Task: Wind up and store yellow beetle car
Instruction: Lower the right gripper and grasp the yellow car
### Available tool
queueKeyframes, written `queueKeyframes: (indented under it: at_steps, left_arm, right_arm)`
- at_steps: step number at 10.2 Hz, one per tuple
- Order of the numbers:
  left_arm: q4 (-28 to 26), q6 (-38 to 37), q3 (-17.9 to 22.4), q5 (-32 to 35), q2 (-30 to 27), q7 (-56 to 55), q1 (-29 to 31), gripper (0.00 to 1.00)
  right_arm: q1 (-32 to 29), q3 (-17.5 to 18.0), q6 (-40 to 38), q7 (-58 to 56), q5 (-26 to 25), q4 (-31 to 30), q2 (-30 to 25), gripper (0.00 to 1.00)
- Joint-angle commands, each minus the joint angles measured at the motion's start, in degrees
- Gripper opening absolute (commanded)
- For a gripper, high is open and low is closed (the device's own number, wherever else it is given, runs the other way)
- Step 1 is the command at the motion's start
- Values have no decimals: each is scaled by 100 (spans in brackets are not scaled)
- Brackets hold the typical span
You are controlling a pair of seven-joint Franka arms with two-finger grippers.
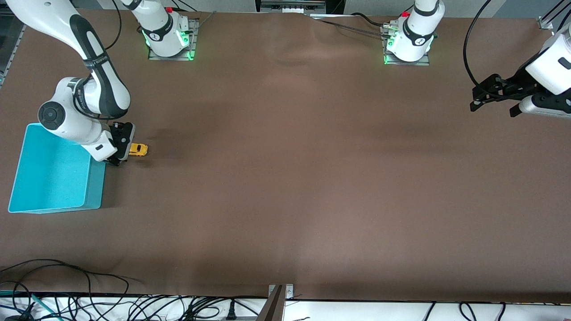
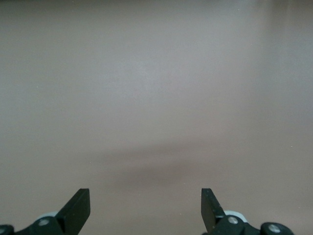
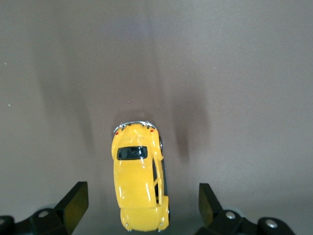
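Note:
The yellow beetle car [image 1: 138, 150] stands on the brown table beside the turquoise bin [image 1: 26, 178], on the side toward the left arm's end. My right gripper [image 1: 126, 149] is low over the car's end nearest the bin and is open. In the right wrist view the car [image 3: 139, 186] lies between the two fingers [image 3: 76, 200] with a gap on each side, so the gripper [image 3: 142, 197] is not touching it. My left gripper [image 1: 493, 107] waits open and empty above the table at the left arm's end; its wrist view [image 2: 145, 200] shows only bare table.
The turquoise bin is open-topped and stands at the right arm's end of the table, its nearest wall [image 1: 96, 187] close to the right gripper. The arm bases [image 1: 167, 40] [image 1: 408, 44] stand along the table's top edge. Cables [image 1: 67, 303] lie below the table's near edge.

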Motion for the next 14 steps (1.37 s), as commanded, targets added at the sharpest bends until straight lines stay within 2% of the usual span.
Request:
queueKeyframes:
  at_steps: [1,4,5,6,8,11,14]
  left_arm:
    - [197,-144,-4,1,91,-16,-6,100]
    - [215,-144,-13,28,83,-16,-6,100]
    - [215,-144,-13,37,83,-16,-6,100]
    - [215,-136,-4,28,83,-16,3,100]
    - [215,-136,-4,28,83,-16,3,100]
    - [215,-136,-4,28,83,-7,3,100]
    - [215,-144,-4,28,83,-7,3,100]
  right_arm:
    - [-33,3,188,-178,-37,-87,100,100]
    - [-33,3,249,-178,-37,-87,232,100]
    - [-33,3,250,-178,-28,-87,241,85]
    - [-33,3,241,-169,-28,-87,276,49]
    - [-33,3,223,-169,-19,-79,285,0]
    - [-33,20,118,-108,-28,18,180,0]
    - [-16,73,-643,-55,24,551,22,0]
